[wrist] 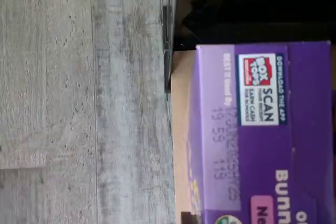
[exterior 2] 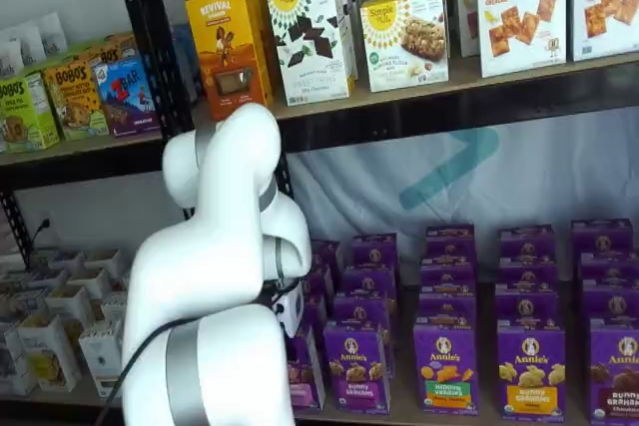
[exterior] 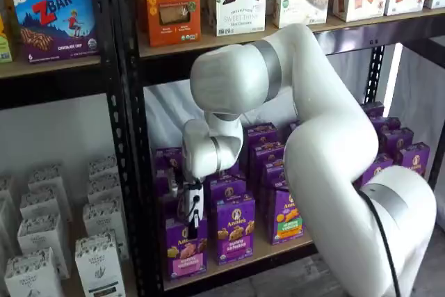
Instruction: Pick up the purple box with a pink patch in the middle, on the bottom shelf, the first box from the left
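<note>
The purple box (exterior: 185,250) stands upright at the front left of the bottom shelf (exterior: 278,250), its pink patch facing out. My gripper (exterior: 193,226) hangs just over the box's top, its black fingers side-on at the top edge; no gap or grip shows. In the wrist view the box's purple top (wrist: 262,140) with a Box Tops label lies close below, on the tan shelf board (wrist: 180,103). In a shelf view the arm covers most of the box (exterior 2: 303,374) and the gripper's fingers.
Several more purple Annie's cartons (exterior: 234,231) stand to the right and behind, one with a green-orange patch (exterior: 288,217). A black upright (exterior: 132,172) stands left of the box. White cartons (exterior: 97,262) fill the neighbouring bay. Grey wood floor (wrist: 79,103) lies below the shelf edge.
</note>
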Motion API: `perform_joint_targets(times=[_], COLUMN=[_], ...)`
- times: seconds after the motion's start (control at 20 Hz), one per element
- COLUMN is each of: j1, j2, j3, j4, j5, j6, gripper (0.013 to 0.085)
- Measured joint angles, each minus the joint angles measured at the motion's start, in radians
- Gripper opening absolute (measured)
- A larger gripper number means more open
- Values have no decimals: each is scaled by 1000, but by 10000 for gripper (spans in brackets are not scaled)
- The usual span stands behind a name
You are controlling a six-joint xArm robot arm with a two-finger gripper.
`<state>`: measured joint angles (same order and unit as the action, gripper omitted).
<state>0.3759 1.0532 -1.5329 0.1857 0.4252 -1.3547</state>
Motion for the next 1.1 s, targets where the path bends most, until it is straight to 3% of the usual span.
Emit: perform_joint_targets(times=[0.05,0.45,0.55,1.1], j1=[0,0,0,1], j2=[-1,-8,-10,-60], j3=[1,12,15,82], j4=[-4,-5,1,-53], j5=[-1,-4,-4,-11], j6=[4,4,-1,47], gripper=[370,370,290,290])
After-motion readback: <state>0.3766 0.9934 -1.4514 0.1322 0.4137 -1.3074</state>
